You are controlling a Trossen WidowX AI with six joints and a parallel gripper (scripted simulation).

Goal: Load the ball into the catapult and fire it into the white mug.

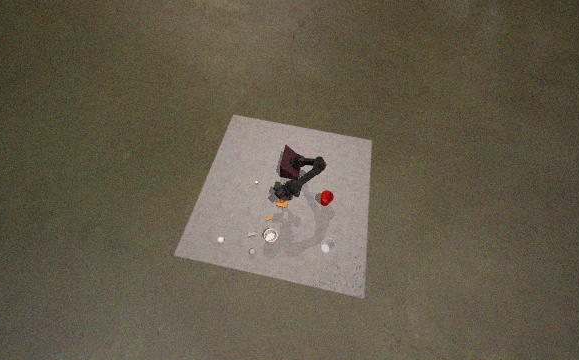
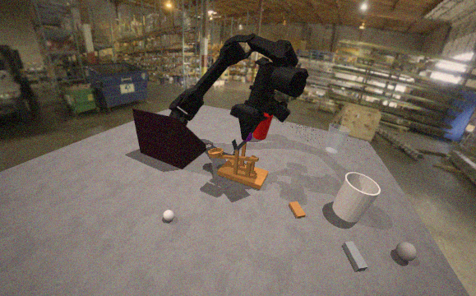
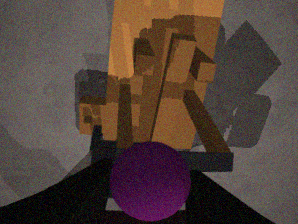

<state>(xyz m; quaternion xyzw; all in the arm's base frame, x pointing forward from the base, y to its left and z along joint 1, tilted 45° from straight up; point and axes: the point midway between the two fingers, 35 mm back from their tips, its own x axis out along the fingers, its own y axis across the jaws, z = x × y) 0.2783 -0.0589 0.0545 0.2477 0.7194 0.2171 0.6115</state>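
My gripper (image 2: pixel 248 137) (image 3: pixel 149 173) is shut on a purple ball (image 2: pixel 249 136) (image 3: pixel 150 175). It hangs above the orange catapult (image 1: pixel 282 204) (image 2: pixel 258 180) (image 3: pixel 170 120), near its uprights. The catapult's round cup (image 2: pixel 215 152) sticks out toward the dark red angled block and looks empty; in the wrist view the gripper and ball hide it. The white mug (image 1: pixel 270 235) (image 2: pixel 353 202) stands upright, off the end of the catapult opposite its cup. In the top view the arm hides part of the catapult.
The dark red block (image 1: pixel 289 164) (image 2: pixel 168 140) stands at the arm's base. A red cup (image 1: pixel 326 198) (image 2: pixel 264 128) stands behind the gripper. A clear cup (image 2: pixel 336 140), an orange block (image 2: pixel 297 210), a grey bar (image 2: pixel 354 256), a grey ball (image 2: pixel 406 251) and a white ball (image 2: pixel 168 215) are also out.
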